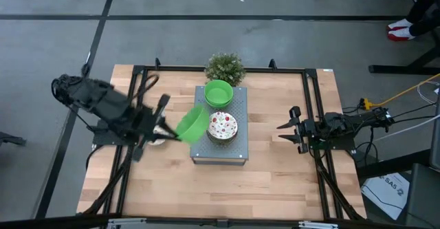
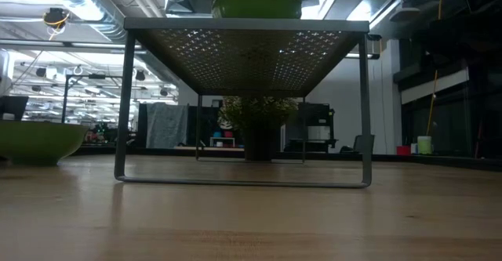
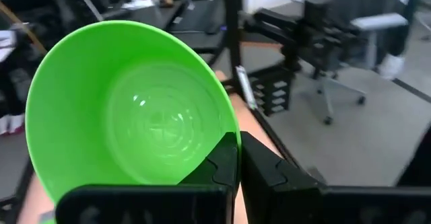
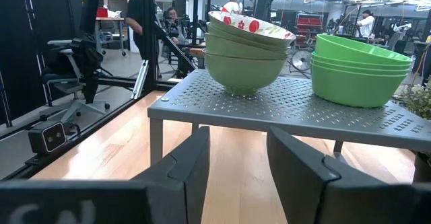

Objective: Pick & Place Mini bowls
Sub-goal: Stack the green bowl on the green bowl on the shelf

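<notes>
Bright green plastic fills the left wrist view: the left tool (image 3: pixel 237 162) pinches the rim of a plain green bowl (image 1: pixel 192 124), one finger inside and one outside, holding it tilted in the air just beside the left edge of the perforated grey metal rack (image 1: pixel 240 108). On that rack sit two stacks, a speckled-topped stack (image 4: pixel 244 48) nearer the front and an all-green stack (image 4: pixel 361 68) behind it, close to a bushy potted plant (image 1: pixel 225 67) at the far edge. Another bowl, green outside and white inside, rests on the pale wood surface (image 1: pixel 275 184) at the left. The right tool (image 1: pixel 287 132) waits well off to the right, fingers spread. Beyond lie grey floor, black frames, an office chair (image 3: pixel 350 46) and people (image 4: pixel 143 12) among workshop benches under ceiling lights
</notes>
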